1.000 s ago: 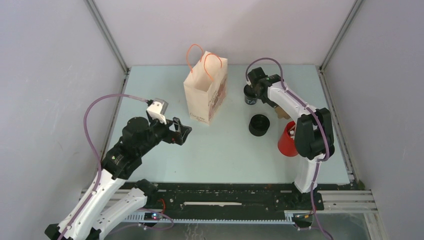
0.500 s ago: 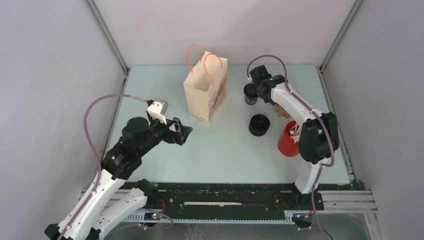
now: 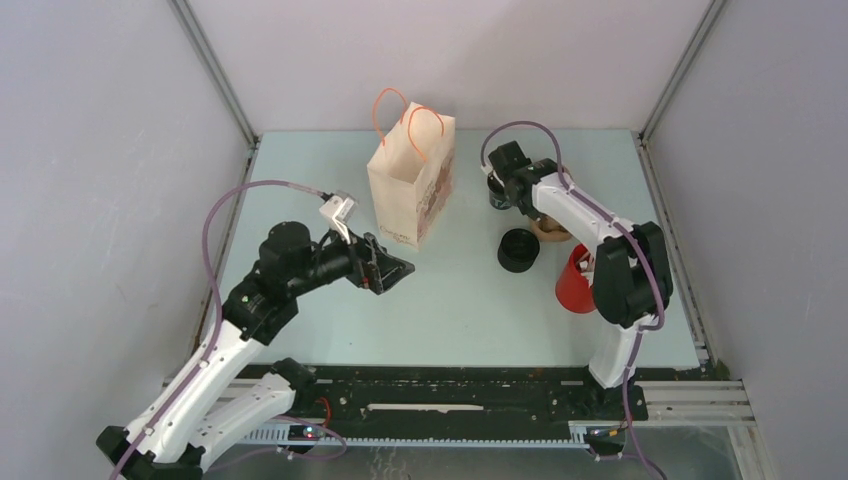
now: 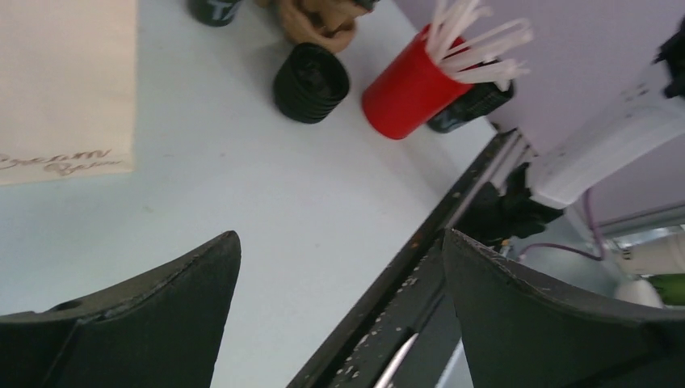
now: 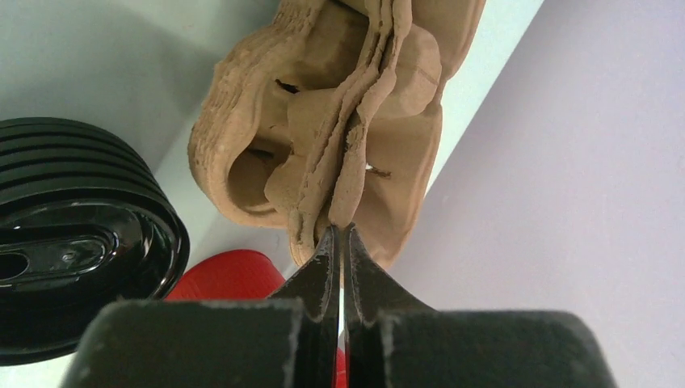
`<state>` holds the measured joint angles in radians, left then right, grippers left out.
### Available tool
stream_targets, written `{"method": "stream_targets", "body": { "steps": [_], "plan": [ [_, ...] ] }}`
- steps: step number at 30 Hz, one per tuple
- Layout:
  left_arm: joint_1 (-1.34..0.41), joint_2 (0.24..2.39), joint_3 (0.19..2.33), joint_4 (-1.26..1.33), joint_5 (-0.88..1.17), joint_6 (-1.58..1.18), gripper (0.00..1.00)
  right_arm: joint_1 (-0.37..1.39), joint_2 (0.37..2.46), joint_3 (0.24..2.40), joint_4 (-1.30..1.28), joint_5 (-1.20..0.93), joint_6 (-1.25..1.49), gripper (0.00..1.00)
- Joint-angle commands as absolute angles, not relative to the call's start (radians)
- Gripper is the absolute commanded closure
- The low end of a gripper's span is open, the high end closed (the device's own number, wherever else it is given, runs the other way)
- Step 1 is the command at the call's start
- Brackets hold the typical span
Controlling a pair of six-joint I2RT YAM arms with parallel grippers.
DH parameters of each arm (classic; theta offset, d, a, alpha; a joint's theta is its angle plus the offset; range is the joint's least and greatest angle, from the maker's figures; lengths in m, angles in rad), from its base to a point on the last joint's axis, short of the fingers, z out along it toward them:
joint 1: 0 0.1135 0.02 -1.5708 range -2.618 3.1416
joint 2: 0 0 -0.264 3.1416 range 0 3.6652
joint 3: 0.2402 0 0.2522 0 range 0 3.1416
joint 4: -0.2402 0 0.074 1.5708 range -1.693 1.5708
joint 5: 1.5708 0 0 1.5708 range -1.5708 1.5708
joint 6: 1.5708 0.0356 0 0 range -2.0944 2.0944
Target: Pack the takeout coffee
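There is one paper bag [image 3: 410, 185], and it has two orange handles [image 3: 377, 110]. The cups are three: one all-black takeout cup [image 3: 518, 250], one dark cup [image 4: 215, 10] with white letters, and one red cup [image 3: 573, 285]. In the red cup stand several white sticks [image 4: 472, 40], too close together for an exact count. There is also one brown pulp carrier [image 5: 339, 121].

My overhead camera sits above and behind the arm bases, looking down and forward over the whole tabletop [image 3: 450, 300]. The left wrist camera rides high, looking out past the left claw [image 4: 339, 242] and rightward across the tabletop to the red cup [image 4: 404, 93] and the takeout coffee [image 4: 311, 71]. The right wrist camera sits very close behind the right claw [image 5: 339, 234], facing the pulp carrier [image 5: 363, 105]. All three views share those three things.
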<state>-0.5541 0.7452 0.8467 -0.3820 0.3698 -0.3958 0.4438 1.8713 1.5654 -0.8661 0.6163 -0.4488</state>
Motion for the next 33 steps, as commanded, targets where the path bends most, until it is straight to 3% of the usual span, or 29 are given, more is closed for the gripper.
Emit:
{"method": "stream_targets", "body": {
  "steps": [1,3,7,10,15,21,28,33],
  "plan": [
    [-0.559,0.717,0.808,-0.245,0.474,-0.523,0.00,0.438,1.822,1.562,-0.802,0.565,-0.458,1.00],
    [-0.561,0.714,0.788,-0.222,0.477,-0.549,0.00,0.436,1.900,1.623,-0.916,0.597,-0.398,1.00],
    [-0.568,0.699,0.768,-0.204,0.483,-0.568,0.00,0.479,1.768,1.518,-0.790,0.569,-0.410,1.00],
    [-0.585,0.719,0.743,-0.128,0.502,-0.607,0.00,0.450,1.836,1.587,-0.876,0.534,-0.343,1.00],
    [-0.708,0.826,0.761,-0.032,0.461,-0.640,0.02,0.425,1.855,1.579,-0.906,0.480,-0.242,1.00],
    [-0.831,1.028,0.768,0.238,0.405,-0.760,0.21,0.361,1.792,1.519,-0.857,0.306,-0.172,1.00],
    [-0.910,1.373,0.932,0.321,0.320,-0.795,0.46,0.301,1.746,1.474,-0.816,0.148,-0.135,1.00],
    [-0.921,1.582,1.089,0.326,0.291,-0.834,0.49,0.260,1.712,1.441,-0.787,0.082,-0.140,1.00]
  ]
}}
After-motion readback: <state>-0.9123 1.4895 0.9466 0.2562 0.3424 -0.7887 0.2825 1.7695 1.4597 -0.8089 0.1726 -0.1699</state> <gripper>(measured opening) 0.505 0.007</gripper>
